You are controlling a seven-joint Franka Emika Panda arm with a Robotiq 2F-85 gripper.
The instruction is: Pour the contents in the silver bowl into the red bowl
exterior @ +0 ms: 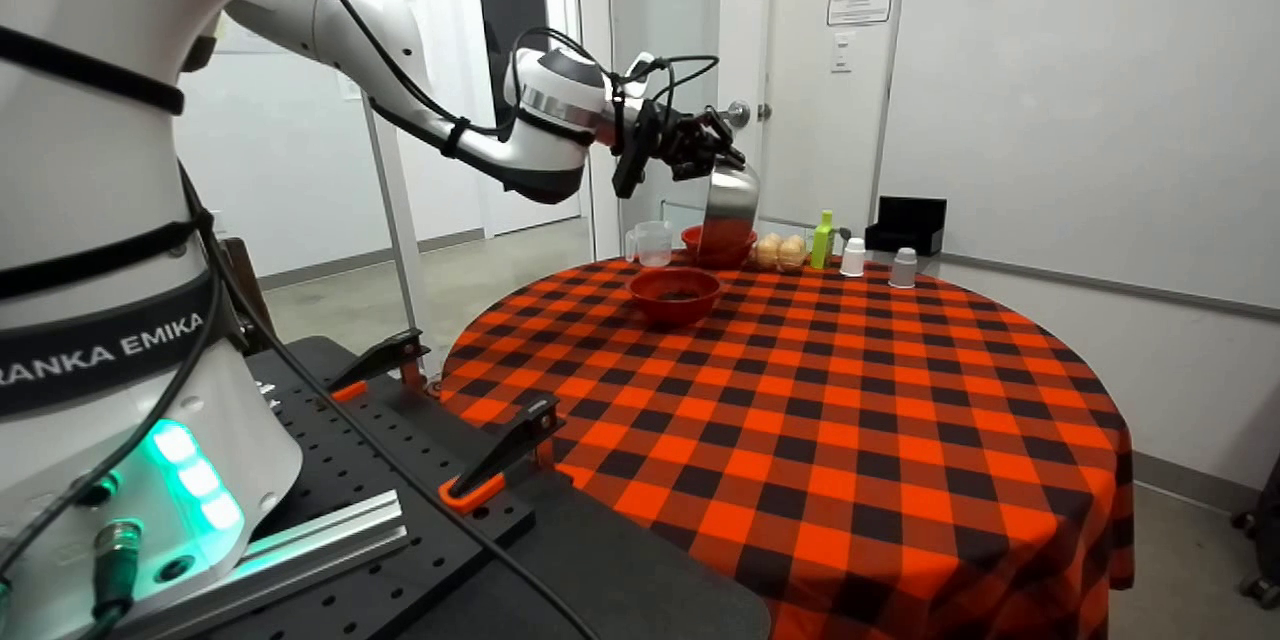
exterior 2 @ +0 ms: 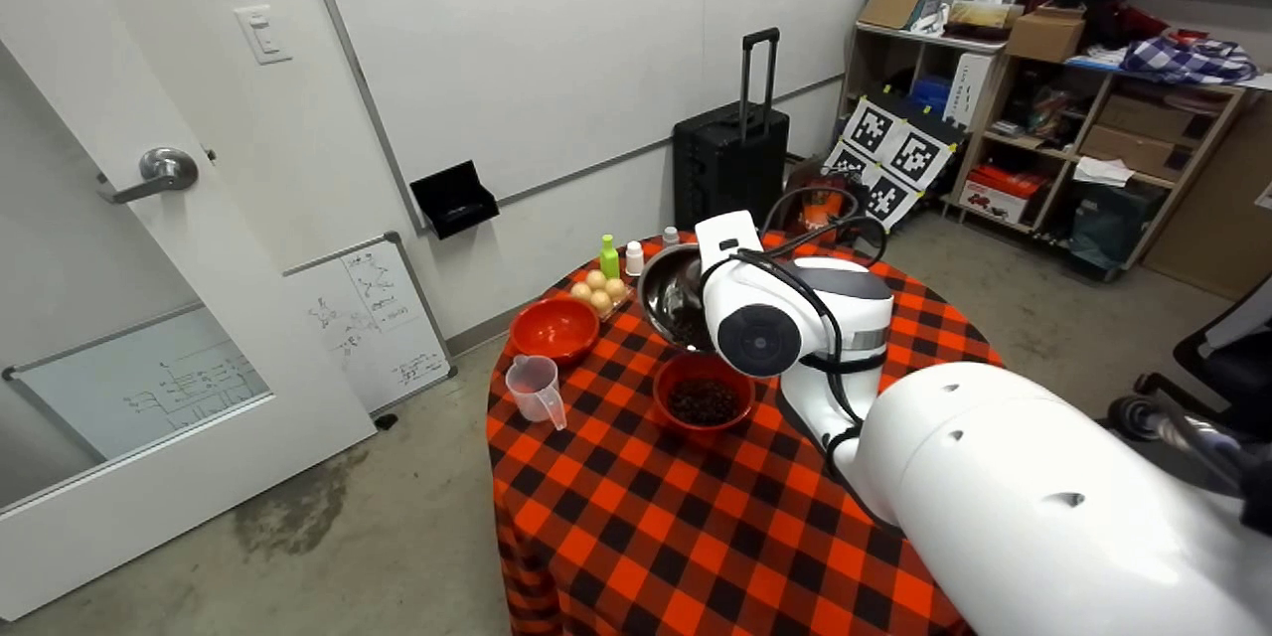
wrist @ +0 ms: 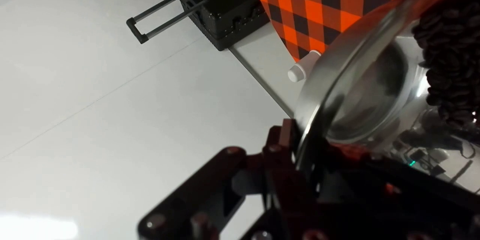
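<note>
You seem mid-pour: your pincer (exterior: 734, 160) pinches the rim of the silver bowl (exterior: 731, 198), tilted beneath it with beans (wrist: 453, 60) inside; the red bowl (exterior: 676, 311) sits lower, so tip further

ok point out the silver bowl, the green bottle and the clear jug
Silver bowl (exterior: 732, 200), in an exterior view: its outer side.
Green bottle (exterior 2: 609, 260), in an exterior view: the middle of its body.
Clear jug (exterior 2: 532, 388), in an exterior view: its side wall.
</note>
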